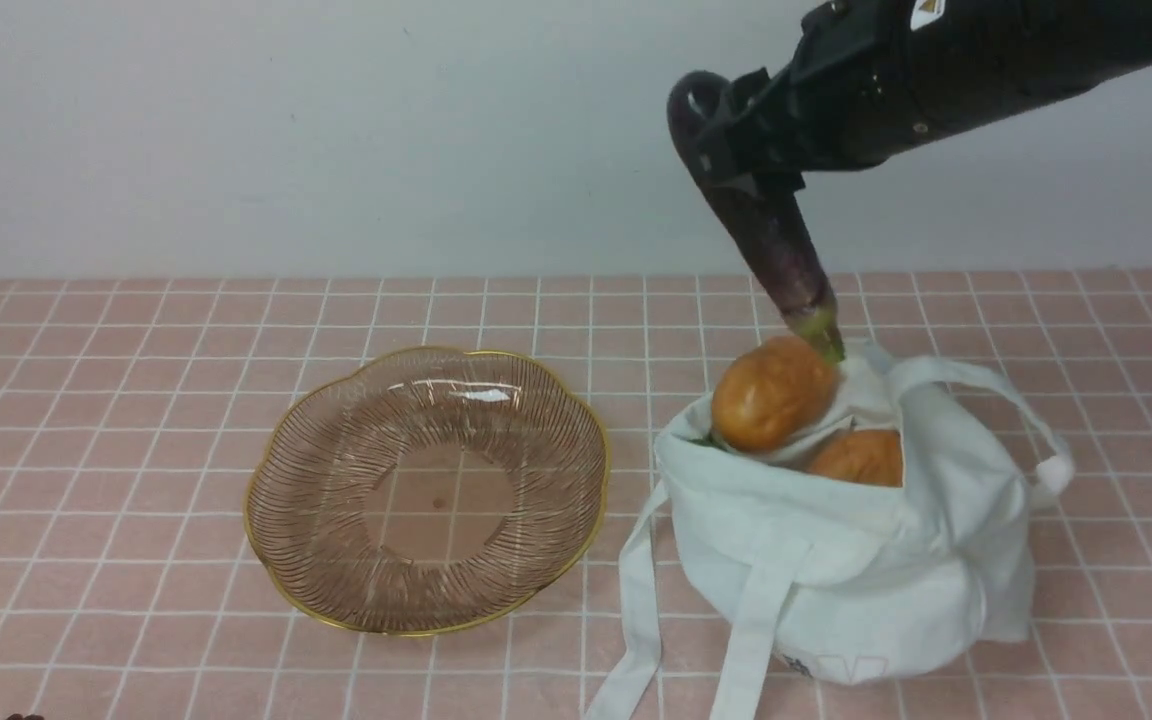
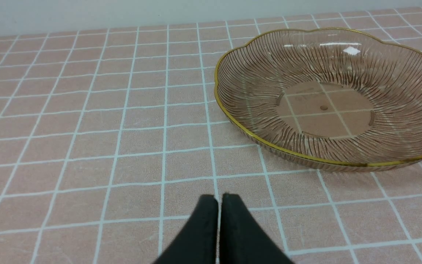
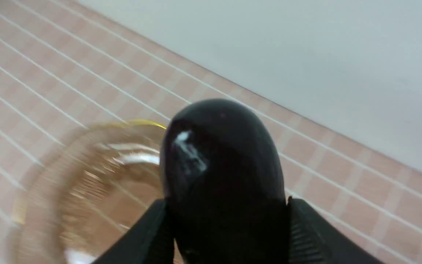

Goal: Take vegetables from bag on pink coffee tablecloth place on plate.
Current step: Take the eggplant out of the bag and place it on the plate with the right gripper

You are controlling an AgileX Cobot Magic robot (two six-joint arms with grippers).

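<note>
My right gripper (image 1: 736,160) is shut on the dark purple eggplant (image 1: 771,245) near its rounded end and holds it in the air above the white bag (image 1: 836,540). The eggplant hangs tilted, its pale green stem tip just above the bag's mouth. In the right wrist view the eggplant (image 3: 222,172) fills the gap between the two fingers. The ribbed brownish plate (image 1: 426,490) with its gold rim lies to the left of the bag on the pink tablecloth (image 1: 116,400). My left gripper (image 2: 219,200) is shut and empty, low over the cloth near the plate (image 2: 332,99).
Two round orange-brown buns (image 1: 771,393) lie in the bag's open mouth. The bag's long white straps (image 1: 641,620) trail over the cloth toward the front edge. A pale wall stands behind the table.
</note>
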